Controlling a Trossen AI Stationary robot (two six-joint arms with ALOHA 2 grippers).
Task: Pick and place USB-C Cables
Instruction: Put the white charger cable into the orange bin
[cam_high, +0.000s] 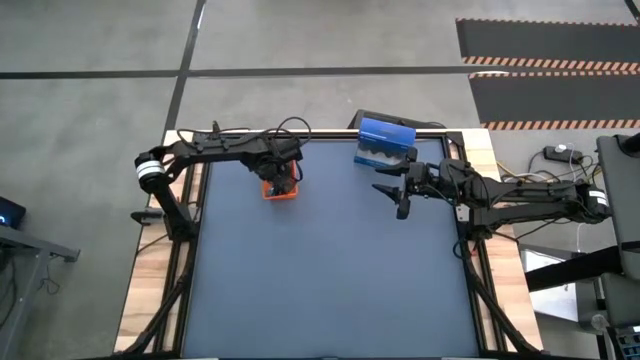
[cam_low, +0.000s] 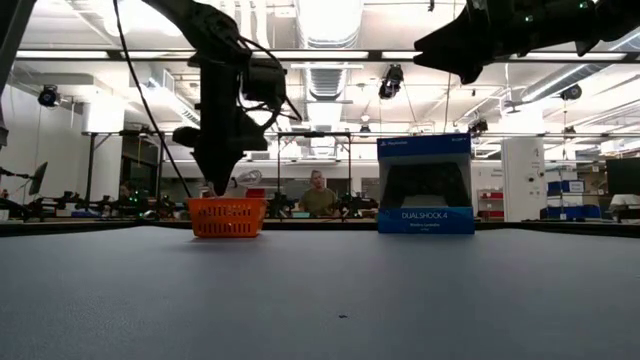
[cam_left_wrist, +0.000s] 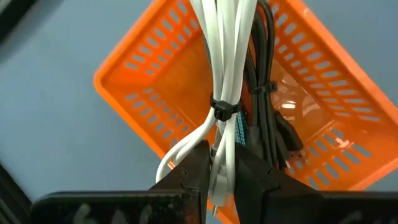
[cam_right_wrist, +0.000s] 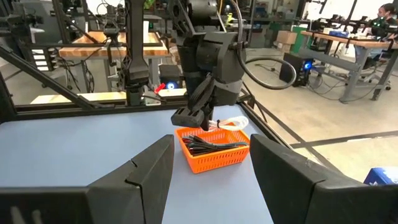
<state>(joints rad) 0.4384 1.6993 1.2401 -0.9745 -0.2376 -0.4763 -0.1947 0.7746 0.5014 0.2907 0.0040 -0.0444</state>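
While the left gripper (cam_left_wrist: 221, 177) hangs directly above the orange slotted plastic basket (cam_left_wrist: 155, 81), its fingers are clamped on the folded white USB-C cable (cam_left_wrist: 217, 62), which dangles into the basket. Beside it in the basket lies the black cable (cam_left_wrist: 267, 99). Well right of the basket, the right gripper (cam_high: 398, 198) waits, fingers spread.

Long bright ceiling lights (cam_low: 330, 20) are glowing over the workshop, a seated person (cam_low: 319, 195) is waiting behind the dark blue tabletop (cam_high: 330, 270), and striped hazard tape (cam_high: 545, 62) is edging the grey concrete floor (cam_high: 90, 40).
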